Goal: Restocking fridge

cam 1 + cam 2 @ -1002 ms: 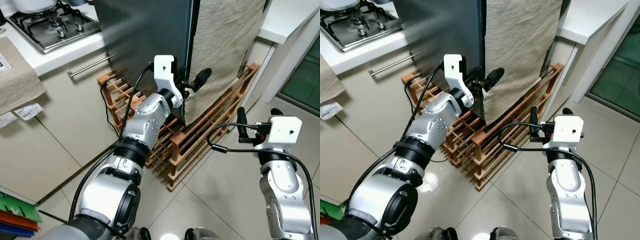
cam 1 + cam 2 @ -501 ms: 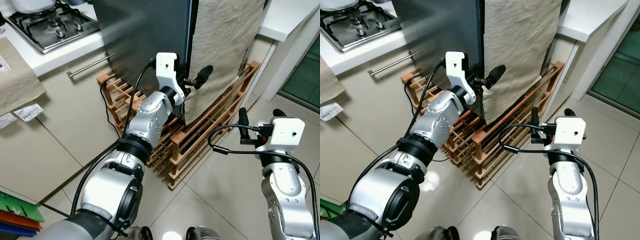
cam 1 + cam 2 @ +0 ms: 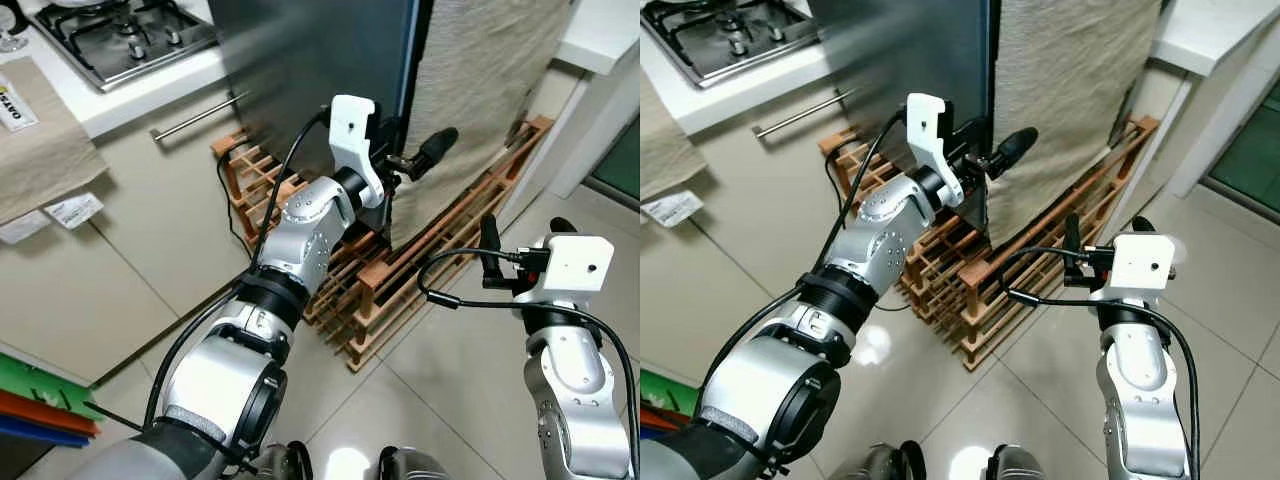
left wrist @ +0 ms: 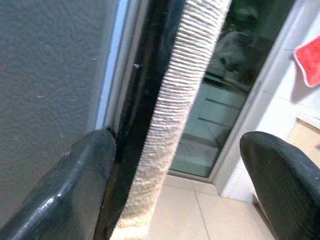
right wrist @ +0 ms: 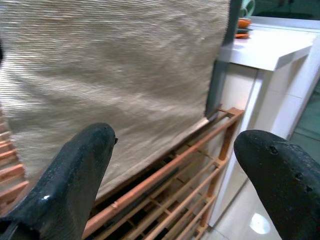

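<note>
Fridge [image 3: 300, 70] stands at my 12 o'clock, dark door closed, a beige cloth [image 3: 480, 90] hanging over its front. My left gripper [image 3: 408, 160] is raised to the door's edge, jaws wide: one finger [image 4: 70, 185] touches the dark door face, the cloth's folded edge runs between the two fingers. My right gripper [image 3: 520, 250] hovers low at 2 o'clock, jaws wide, holding nothing, pointed at the cloth. A wooden rack [image 3: 400, 280] sits on the floor below the fridge. Stove [image 3: 130, 35] at 10 o'clock.
</note>
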Robot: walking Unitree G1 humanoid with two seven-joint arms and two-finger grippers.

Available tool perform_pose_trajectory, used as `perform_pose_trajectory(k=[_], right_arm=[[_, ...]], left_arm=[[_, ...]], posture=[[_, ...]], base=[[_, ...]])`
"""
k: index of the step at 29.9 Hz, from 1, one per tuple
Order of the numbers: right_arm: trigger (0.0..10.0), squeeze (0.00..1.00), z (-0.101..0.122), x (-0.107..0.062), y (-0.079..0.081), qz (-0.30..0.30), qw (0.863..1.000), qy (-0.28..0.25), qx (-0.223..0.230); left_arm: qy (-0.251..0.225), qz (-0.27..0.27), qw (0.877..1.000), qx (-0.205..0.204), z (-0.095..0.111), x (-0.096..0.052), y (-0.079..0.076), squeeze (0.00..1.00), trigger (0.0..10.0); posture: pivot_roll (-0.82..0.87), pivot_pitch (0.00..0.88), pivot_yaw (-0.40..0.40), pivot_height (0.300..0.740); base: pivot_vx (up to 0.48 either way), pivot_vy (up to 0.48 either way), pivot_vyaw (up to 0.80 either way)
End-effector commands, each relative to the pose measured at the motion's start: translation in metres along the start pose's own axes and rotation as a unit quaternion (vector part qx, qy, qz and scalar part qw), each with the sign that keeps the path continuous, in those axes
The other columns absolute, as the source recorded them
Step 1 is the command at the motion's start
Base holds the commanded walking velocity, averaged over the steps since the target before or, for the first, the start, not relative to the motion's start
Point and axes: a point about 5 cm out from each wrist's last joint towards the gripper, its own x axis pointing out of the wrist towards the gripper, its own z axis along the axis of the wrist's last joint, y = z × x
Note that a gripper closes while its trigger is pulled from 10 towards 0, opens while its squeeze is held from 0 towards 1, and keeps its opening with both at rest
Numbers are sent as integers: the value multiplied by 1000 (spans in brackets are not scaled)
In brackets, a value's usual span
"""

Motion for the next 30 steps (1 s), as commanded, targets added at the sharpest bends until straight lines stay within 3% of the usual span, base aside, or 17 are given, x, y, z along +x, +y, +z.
perform_pose_trajectory(k=[1,3,5,10,13,15,16,17,19,22,23,24,25,27,28,30], right_arm=[[10000,212,-1,-2,-1,-3,1000,5,6],[10000,208,-2,-2,0,-4,1000,8,7],[10000,212,-4,-2,0,-4,1000,11,10],[10000,212,-6,-2,-2,-9,1000,17,16],[10000,212,-5,-1,-2,-10,1000,16,16],[10000,212,0,1,-2,-11,1000,5,14],[10000,212,0,1,-2,-11,1000,5,14],[10000,216,4,2,-2,-13,1000,-3,12],[10000,212,10,3,-4,-16,1000,-16,7],[10000,212,15,4,-3,-17,1000,-25,7],[10000,212,15,4,-3,-17,1000,-25,7],[10000,216,14,6,-2,-14,1000,-26,10],[10000,216,14,6,-2,-14,1000,-26,10],[10000,212,12,10,-1,-9,1000,-25,13],[10000,212,12,10,-1,-9,1000,-25,13],[10000,212,13,17,2,-1,999,-29,17]], left_arm=[[-13,-153,984,-89,-24,34,-97,0,10000],[-15,-182,978,-103,-24,32,-105,0,10000],[-25,-232,963,-135,-18,30,-119,0,10000],[-44,-286,938,-193,-5,30,-137,0,10000],[-45,-285,937,-199,-4,31,-138,0,10000],[-42,-245,952,-179,-3,28,-121,0,10000],[-42,-245,952,-179,-3,28,-121,0,10000],[-41,-219,962,-155,-2,22,-108,0,10000],[-49,-154,980,-120,5,6,-80,0,10000],[-57,-53,994,-78,15,-25,-42,0,10000],[-57,-53,994,-78,15,-25,-42,0,10000],[-68,65,994,-56,21,-47,-7,0,10000],[-68,65,994,-56,21,-47,-7,0,10000],[-77,174,981,-29,23,-71,23,0,10000],[-77,174,981,-29,23,-71,23,0,10000],[-66,268,961,-8,18,-94,46,0,10000]], posture=[[-299,154,90,740],[-297,158,90,740],[-296,160,90,740],[-293,159,87,740],[-296,157,87,740],[-295,151,89,740],[-295,151,89,740],[-291,147,91,740],[-290,139,91,740],[-275,124,88,740],[-275,124,88,740],[-257,110,82,740],[-257,110,82,740],[-231,89,70,740],[-231,89,70,740],[-218,78,61,740]], base=[[0,0,0],[0,0,0],[0,0,0],[0,0,0],[0,0,0],[0,0,0],[0,0,0],[0,0,0],[0,0,0],[0,0,0],[0,0,0],[0,0,0],[0,0,0],[0,0,0],[0,0,0],[0,0,0]])
